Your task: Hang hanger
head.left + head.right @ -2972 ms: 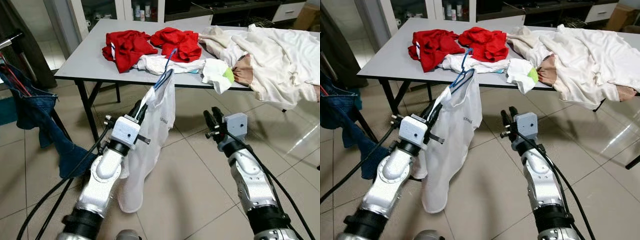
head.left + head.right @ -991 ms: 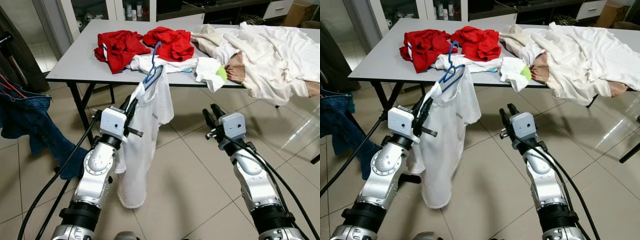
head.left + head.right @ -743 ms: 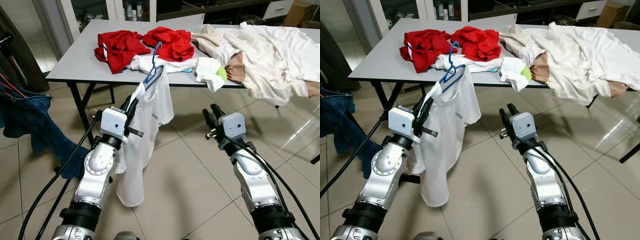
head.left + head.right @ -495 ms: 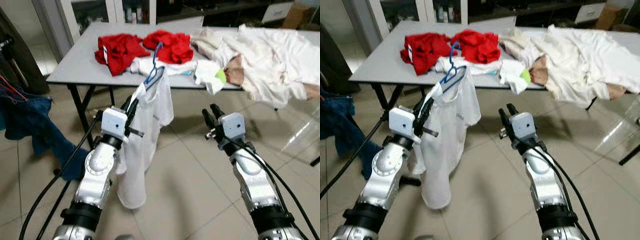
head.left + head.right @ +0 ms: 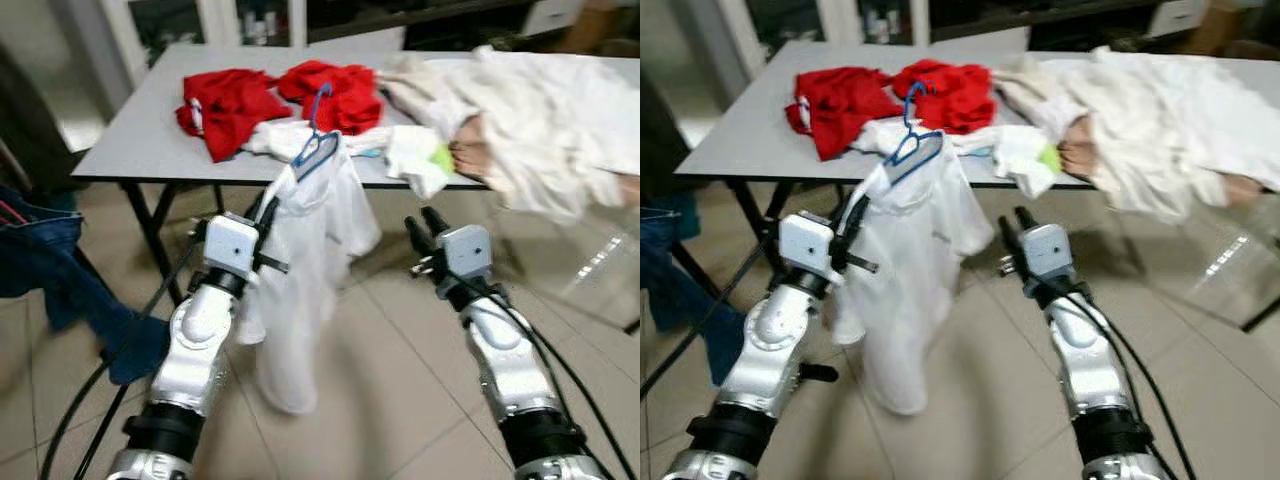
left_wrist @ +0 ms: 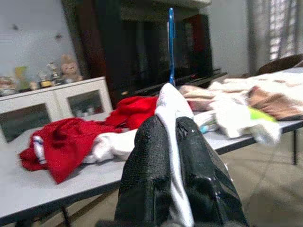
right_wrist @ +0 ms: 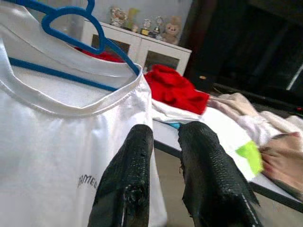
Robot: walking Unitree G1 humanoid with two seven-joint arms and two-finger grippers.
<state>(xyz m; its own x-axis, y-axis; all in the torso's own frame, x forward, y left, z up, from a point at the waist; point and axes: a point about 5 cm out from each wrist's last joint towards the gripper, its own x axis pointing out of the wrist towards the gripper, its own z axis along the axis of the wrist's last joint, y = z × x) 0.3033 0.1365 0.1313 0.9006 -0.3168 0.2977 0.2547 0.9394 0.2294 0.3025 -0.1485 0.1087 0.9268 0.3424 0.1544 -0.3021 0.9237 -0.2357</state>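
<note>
A white T-shirt point(image 5: 312, 250) hangs on a blue hanger point(image 5: 318, 145) whose hook point(image 5: 322, 95) points up in front of the table edge. My left gripper point(image 5: 267, 206) is shut on the shirt's shoulder at the hanger's end, and white fabric shows pinched between its fingers point(image 6: 149, 156) in the left wrist view. To the right of the shirt, my right gripper point(image 5: 420, 227) is held at about the same height, apart from it. Its fingers point(image 7: 135, 161) stand close together with nothing between them, facing the shirt's collar point(image 7: 71, 101).
A grey table point(image 5: 130, 150) stands just ahead with red garments point(image 5: 228, 98) and a cream and white pile point(image 5: 520, 110) on it. Its dark legs point(image 5: 150, 225) drop to the tiled floor. Blue jeans point(image 5: 45, 260) hang at the far left.
The whole picture has shifted and blurred, so the camera moved. The shirt has swung to the right, its lower part flaring out. Both grippers have moved, and the left keeps its hold.
</note>
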